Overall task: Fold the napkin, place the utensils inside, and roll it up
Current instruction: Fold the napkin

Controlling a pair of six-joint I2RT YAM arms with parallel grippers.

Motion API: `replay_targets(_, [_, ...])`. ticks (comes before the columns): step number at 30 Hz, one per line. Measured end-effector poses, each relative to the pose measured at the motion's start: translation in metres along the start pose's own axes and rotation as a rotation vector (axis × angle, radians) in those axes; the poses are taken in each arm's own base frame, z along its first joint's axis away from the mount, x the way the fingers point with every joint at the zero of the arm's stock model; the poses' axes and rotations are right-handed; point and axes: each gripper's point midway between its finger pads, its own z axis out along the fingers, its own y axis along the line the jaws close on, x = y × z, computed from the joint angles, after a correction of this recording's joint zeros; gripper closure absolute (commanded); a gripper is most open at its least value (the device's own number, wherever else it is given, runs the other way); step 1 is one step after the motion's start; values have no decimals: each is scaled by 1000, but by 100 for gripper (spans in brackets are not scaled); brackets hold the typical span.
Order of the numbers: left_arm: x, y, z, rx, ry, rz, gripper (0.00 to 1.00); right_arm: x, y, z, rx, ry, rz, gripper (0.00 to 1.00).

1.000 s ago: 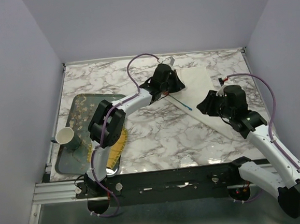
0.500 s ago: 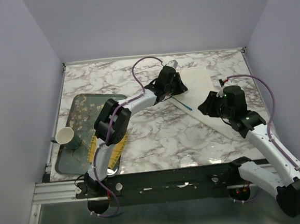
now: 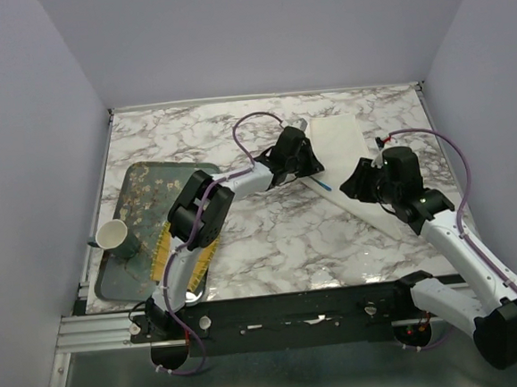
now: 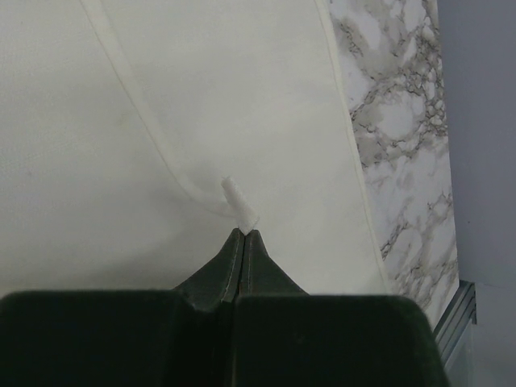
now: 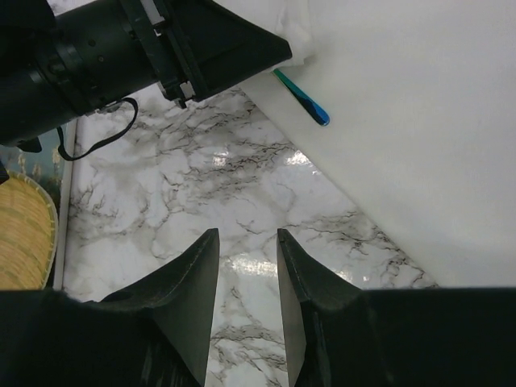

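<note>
One napkin (image 4: 201, 97) fold pinched by left claw (image 4: 243, 235) | right claw (image 5: 247, 234) parted

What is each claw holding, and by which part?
Left claw pinches the napkin by a small tuck of cloth along its hem; right claw holds nothing.

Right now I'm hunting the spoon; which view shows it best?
Right wrist: the spoon shows large and sharp, blue handle at the edge of the napkin. Top shows a tiny blue tip; left wrist, none.
</note>
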Motion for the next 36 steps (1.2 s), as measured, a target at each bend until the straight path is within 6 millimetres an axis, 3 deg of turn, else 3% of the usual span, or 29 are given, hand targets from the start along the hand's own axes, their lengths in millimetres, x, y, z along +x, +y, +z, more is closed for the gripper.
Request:
replay_targets(13, [17, 15, 5, -16, 32, -18, 94, 7, -1, 4, -8, 33, 28, 57])
replay_targets(16, [19, 16, 6, -17, 39, -19, 80, 9, -1, 6, -12, 47, 38, 57])
replay_targets(17, [19, 16, 6, -16, 41, -19, 69, 10, -1, 7, -13, 52, 42, 57])
replay_targets(26, [25, 17, 5, -17, 72, -12, 22, 11, -1, 8, -22, 66, 86, 56])
replay_targets(27, [25, 15, 4, -18, 78, -12, 22, 9, -1, 8, -22, 63, 102, 56])
replay_targets(29, [20, 7, 2, -9, 88, -4, 23, 7, -3, 7, -18, 55, 123, 55])
replay_targets(33, [-5, -28, -4, 55, 80, 18, 26, 3, -10, 5, 7, 45, 170, 55])
replay_targets(36, [-18, -49, -13, 98, 68, 39, 27, 6, -25, 6, 67, 66, 218, 54])
